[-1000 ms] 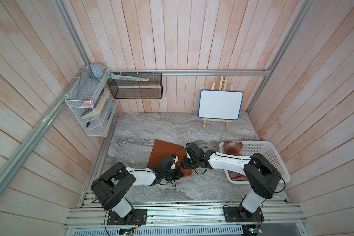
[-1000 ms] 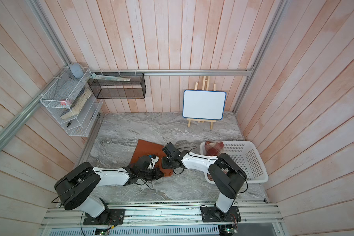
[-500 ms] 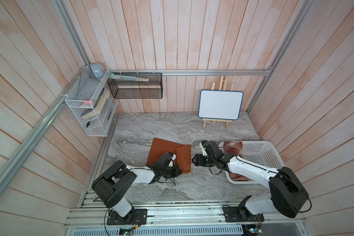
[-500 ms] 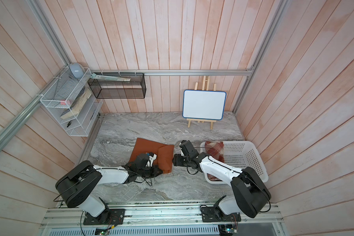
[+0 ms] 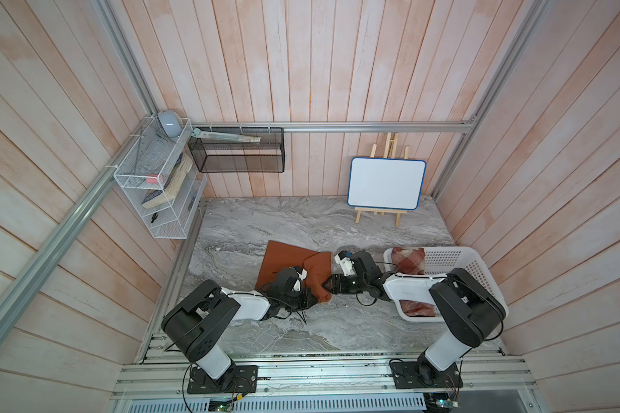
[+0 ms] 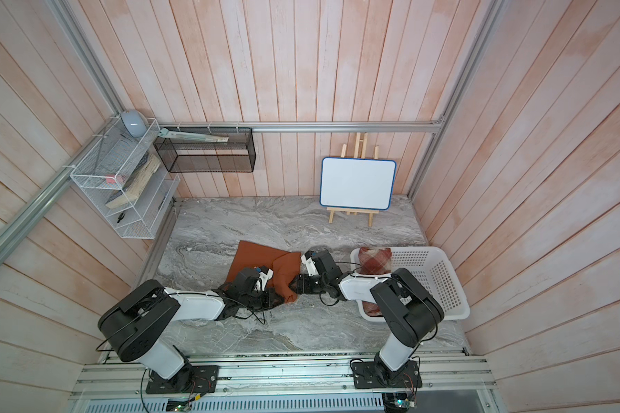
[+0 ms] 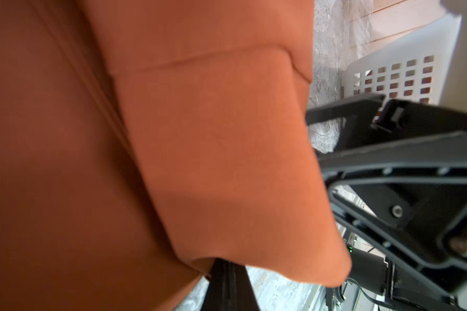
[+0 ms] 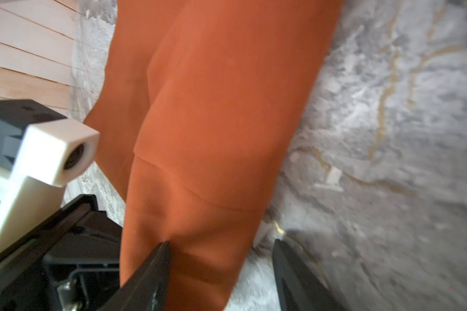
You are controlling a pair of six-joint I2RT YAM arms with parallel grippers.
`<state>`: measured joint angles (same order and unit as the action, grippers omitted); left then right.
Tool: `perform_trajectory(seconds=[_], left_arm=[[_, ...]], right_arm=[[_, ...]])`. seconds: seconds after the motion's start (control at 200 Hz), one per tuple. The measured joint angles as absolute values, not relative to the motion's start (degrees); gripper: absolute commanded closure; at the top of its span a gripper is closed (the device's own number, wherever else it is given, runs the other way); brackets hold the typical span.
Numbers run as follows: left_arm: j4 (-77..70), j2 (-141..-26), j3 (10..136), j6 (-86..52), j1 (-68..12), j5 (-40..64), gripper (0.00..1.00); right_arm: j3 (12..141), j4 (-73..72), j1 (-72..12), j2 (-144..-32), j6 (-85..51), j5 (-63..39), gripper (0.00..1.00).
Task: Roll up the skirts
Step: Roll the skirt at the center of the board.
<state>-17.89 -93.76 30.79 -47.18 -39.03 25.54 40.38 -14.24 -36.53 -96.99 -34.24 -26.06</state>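
The rust-orange skirt (image 5: 285, 255) (image 6: 256, 254) lies on the marble table with its right part folded over into a flap (image 5: 317, 270). My left gripper (image 5: 306, 299) (image 7: 221, 265) is shut on the skirt's near edge, and the cloth (image 7: 227, 161) drapes over its fingertips. My right gripper (image 5: 327, 286) (image 8: 221, 247) stands open at the flap's near right corner. One finger (image 8: 157, 266) rests on the cloth (image 8: 221, 121), the other (image 8: 289, 266) is over bare marble. The plaid skirt (image 5: 408, 259) (image 6: 374, 258) lies bunched in the basket.
The white perforated basket (image 5: 480, 266) (image 6: 441, 275) stands at the right, close behind my right arm. A small whiteboard on an easel (image 5: 387, 183) stands at the back. Wire shelves (image 5: 158, 186) hang on the left wall. The left wrist's white camera block (image 8: 51, 153) is close to my right gripper.
My right gripper has opened, drawn back to the right off the skirt, then come nearer to the flap's near right corner. The left gripper has stayed shut at the near edge.
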Motion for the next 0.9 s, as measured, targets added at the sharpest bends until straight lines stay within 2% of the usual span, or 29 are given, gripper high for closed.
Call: perform_trajectory(seconds=[0.035,0.14,0.295,0.345,0.53,0.61,0.735,0.9], left_arm=[[-18.31,-94.00,30.74,-47.16,-39.00,25.93,0.99],[-19.59,-94.96,30.72,-46.98,-38.94,27.22,0.99],[-20.51,-95.44,30.63,-46.76,-38.76,28.29,0.99],[-20.36,-95.29,30.61,-46.74,-38.76,28.34,0.96],[-13.23,-88.23,30.22,-46.65,-38.65,27.05,0.54],[-6.70,-80.95,31.16,-45.34,-38.24,24.27,0.49],[0.12,-74.00,36.07,-43.27,-35.73,19.33,0.54],[0.32,-79.81,37.34,-41.56,-29.23,16.75,0.74]], right_arm=[[40.38,-16.36,-36.53,-97.97,-34.48,-27.16,0.40],[39.75,-21.82,-36.38,-100.62,-35.73,-30.00,0.58],[37.67,-25.61,-35.99,-101.78,-38.50,-31.05,1.00],[36.91,-26.44,-35.92,-101.56,-39.00,-31.18,1.00],[36.40,-23.27,-35.97,-98.45,-40.25,-29.98,1.00],[36.49,-19.38,-35.97,-96.38,-40.21,-28.49,1.00],[36.84,-11.99,-35.97,-93.27,-40.14,-25.30,1.00],[40.56,-0.03,-36.47,-90.13,-39.75,-19.49,1.00]])
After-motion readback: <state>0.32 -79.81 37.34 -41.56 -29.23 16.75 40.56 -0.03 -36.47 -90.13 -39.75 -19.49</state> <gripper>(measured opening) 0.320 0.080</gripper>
